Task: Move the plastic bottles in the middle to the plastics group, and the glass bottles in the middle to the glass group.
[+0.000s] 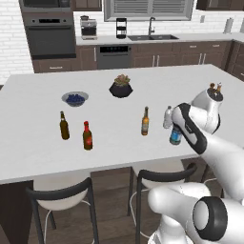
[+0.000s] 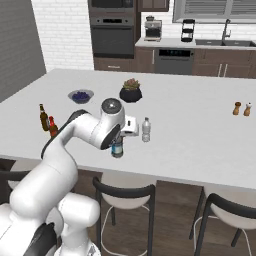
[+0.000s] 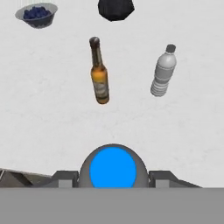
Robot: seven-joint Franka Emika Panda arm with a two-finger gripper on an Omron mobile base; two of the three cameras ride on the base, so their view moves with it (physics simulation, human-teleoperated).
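Blue-labelled plastic bottle (image 1: 175, 135) near the counter (image 1: 119, 133) front edge, open room leftward, gripper (image 3: 113, 177) closed around its blue cap.

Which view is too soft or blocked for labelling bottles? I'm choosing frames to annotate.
Left base view: even flat light, no glare, but the arm covers part of the blue-labelled bottle. Right base view: the arm covers only the top of that bottle; the whitish bottle stands in plain sight. Hand view: mildly blurred; the amber bottle is readable, and the blue cap looms large between the gripper fingers.
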